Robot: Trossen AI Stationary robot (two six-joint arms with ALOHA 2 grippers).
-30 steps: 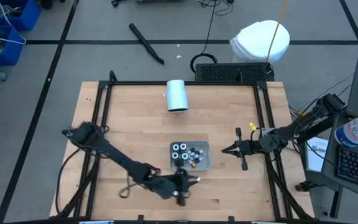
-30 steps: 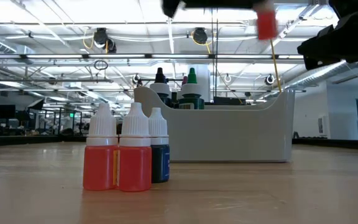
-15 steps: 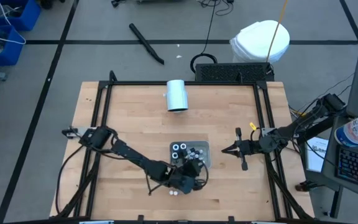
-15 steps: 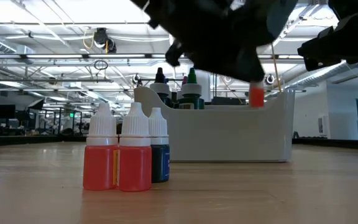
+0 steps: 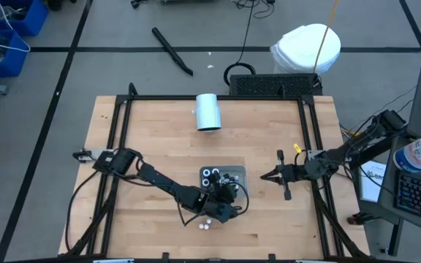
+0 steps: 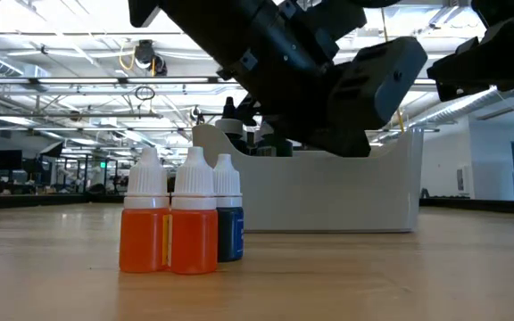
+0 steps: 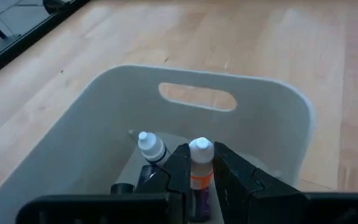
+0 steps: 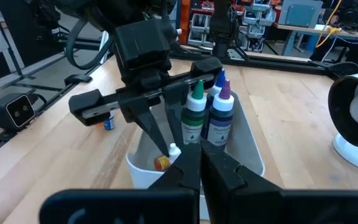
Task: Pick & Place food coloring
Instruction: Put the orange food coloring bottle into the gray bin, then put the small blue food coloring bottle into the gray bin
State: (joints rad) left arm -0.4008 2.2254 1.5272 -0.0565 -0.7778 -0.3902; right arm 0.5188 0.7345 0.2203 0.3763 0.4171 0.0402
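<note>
Evidently mid-placement: left claw clenched on an orange bottle, hanging inside the grey tray, probably just above its floor. Next: lower, release. Right claw shut, idle beside tray.

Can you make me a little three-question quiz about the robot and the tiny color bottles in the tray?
1. True or false: the left gripper holds an orange bottle over the grey tray.
2. How many small bottles stand on the table outside the tray in the low view? A) one B) three C) six
3. Fill in: the right gripper waits beside the tray with its fingers ____.

Key: 1 true; 2 B; 3 shut.
</note>
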